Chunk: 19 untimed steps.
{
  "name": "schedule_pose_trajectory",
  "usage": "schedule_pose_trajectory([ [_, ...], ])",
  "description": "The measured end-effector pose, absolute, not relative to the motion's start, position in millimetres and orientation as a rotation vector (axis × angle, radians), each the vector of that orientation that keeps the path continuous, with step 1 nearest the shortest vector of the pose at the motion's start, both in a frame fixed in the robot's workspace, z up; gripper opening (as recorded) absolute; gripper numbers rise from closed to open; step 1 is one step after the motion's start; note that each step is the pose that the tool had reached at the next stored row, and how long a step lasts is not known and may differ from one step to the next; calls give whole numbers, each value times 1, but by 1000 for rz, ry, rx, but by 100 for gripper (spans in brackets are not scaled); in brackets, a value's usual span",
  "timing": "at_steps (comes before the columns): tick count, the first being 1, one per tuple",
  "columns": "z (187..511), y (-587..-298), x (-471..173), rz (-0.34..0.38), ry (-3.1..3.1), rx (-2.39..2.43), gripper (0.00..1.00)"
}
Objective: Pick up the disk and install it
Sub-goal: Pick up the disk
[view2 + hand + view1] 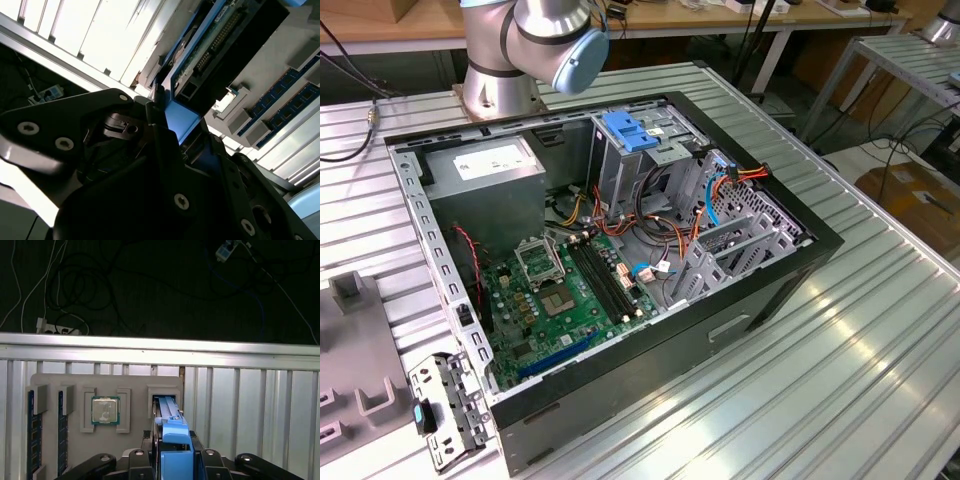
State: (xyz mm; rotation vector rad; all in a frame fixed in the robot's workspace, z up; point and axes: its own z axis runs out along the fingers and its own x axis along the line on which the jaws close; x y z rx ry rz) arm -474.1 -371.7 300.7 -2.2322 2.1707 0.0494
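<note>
Up close, the gripper (pixel 175 452) is clamped on the disk (pixel 169 412), blue frame pinched in its grip (edge-on in the first wrist view). The long axis runs straight away from the claw toward the slot in the grey tray (pixel 135 385). The second wrist view catches the disk's green circuit face, and the exterior view takes in the open computer case (pixel 720 325).

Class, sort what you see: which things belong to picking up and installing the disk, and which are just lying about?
Job in hand: disk, clamped in the pincer; open computer case.
Lying about: processor chip; memory sticks; metal bracket.
</note>
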Motion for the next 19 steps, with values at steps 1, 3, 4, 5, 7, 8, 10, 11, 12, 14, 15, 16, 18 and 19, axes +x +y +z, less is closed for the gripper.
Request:
schedule_pose_trajectory([
  [1, 301, -372, -474, 49, 2171, -2232, 37],
  [3, 301, -372, -474, 49, 2173, -2230, 37],
  [4, 301, -372, -474, 49, 2173, -2230, 37],
  [5, 301, -372, -474, 49, 2173, -2230, 37],
  [7, 301, -372, -474, 49, 2175, -2228, 37],
  [8, 301, -372, -474, 49, 2175, -2228, 37],
  [10, 301, -372, -474, 49, 2176, -2227, 37],
  [11, 301, -372, -474, 49, 2177, -2226, 37],
  [12, 301, -372, -474, 49, 2177, -2226, 37],
  [14, 301, -372, -474, 49, 2178, -2225, 37],
  [15, 301, -372, -474, 49, 2178, -2225, 37],
  [16, 301, -372, -474, 49, 2179, -2224, 37],
  [18, 301, -372, -474, 49, 2179, -2224, 37],
  [19, 302, -372, -474, 49, 2179, -2224, 37],
])
